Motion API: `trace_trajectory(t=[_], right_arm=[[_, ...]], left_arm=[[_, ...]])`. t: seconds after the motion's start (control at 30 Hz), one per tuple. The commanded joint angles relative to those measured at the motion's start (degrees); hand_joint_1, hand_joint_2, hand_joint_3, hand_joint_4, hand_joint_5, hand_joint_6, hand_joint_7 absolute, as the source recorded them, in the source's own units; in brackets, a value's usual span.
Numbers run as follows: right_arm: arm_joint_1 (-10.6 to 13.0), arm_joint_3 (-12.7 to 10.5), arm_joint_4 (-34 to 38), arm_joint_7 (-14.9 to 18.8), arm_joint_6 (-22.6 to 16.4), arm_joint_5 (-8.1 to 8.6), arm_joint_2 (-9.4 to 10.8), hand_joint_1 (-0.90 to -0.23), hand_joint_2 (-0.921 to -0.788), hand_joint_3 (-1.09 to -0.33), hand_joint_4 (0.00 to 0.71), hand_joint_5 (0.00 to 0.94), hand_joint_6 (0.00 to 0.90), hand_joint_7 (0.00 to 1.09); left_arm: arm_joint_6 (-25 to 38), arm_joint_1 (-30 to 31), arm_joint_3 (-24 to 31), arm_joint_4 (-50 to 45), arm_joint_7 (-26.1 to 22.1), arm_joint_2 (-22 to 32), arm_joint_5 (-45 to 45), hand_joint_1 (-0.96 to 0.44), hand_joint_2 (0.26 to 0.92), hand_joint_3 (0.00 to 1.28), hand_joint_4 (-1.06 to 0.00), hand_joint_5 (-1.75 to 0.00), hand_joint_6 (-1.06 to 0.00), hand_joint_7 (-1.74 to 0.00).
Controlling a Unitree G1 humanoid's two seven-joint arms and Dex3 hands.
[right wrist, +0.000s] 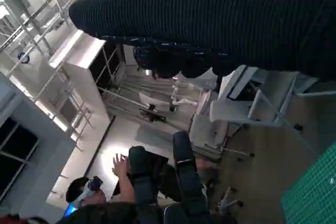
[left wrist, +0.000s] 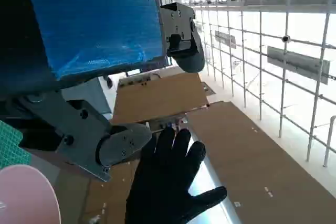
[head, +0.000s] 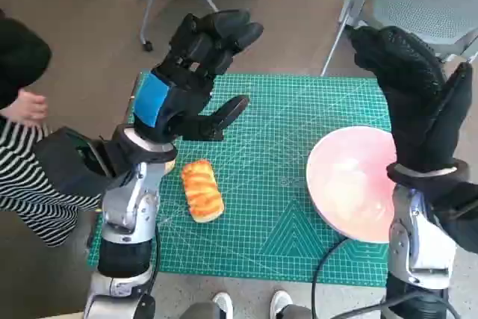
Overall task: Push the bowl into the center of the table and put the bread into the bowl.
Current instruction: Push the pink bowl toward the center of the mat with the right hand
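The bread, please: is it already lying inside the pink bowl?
No, the bread lies on the green mat, apart from the pink bowl.

The right hand (head: 414, 98) wears a black knitted glove, matt and ribbed, its weave plain in the right wrist view. Just below it the pink bowl (head: 351, 184) looks smooth and faintly glossy, like plastic. The left hand (head: 196, 72) is hard black plastic with a band of shiny blue tape (head: 153, 98) over its back, creased and catching light; grey metal brackets (left wrist: 79, 129) with screws show under it. Below that hand the bread (head: 202, 190) has a glazed, shiny golden crust. Under both, the tabletop carries a matt green cutting mat (head: 276, 222) printed with fine pale lines.
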Motion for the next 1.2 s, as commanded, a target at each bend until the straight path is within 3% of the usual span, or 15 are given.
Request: trace_trajectory(t=[0.03,0.47,1.2], right_arm=[[1.14,-0.21,-0.18,-0.23,0.98,0.41,-0.03,-0.678,-0.921,-0.585,0.203,0.002,0.079,0.52],[1.11,-0.07,-0.58,-0.35,1.25,0.18,0.01,-0.678,-0.921,-0.585,0.202,0.001,0.078,0.52],[0.47,1.19,0.02,-0.22,1.24,-0.42,0.66,-0.686,-0.921,-0.574,0.194,0.001,0.114,0.54]], left_arm=[[-0.69,-0.44,0.09,0.44,0.11,-0.04,0.43,-0.08,0.666,0.76,0.0,-0.55,0.0,-0.89],[1.09,-0.23,0.27,-0.48,0.95,-0.13,-0.39,-0.1,0.651,0.76,0.0,-0.6,0.0,-0.96],[-0.21,0.31,0.35,-0.5,0.77,-0.26,-0.27,-0.1,0.639,0.77,0.0,-0.62,0.0,-0.92]])
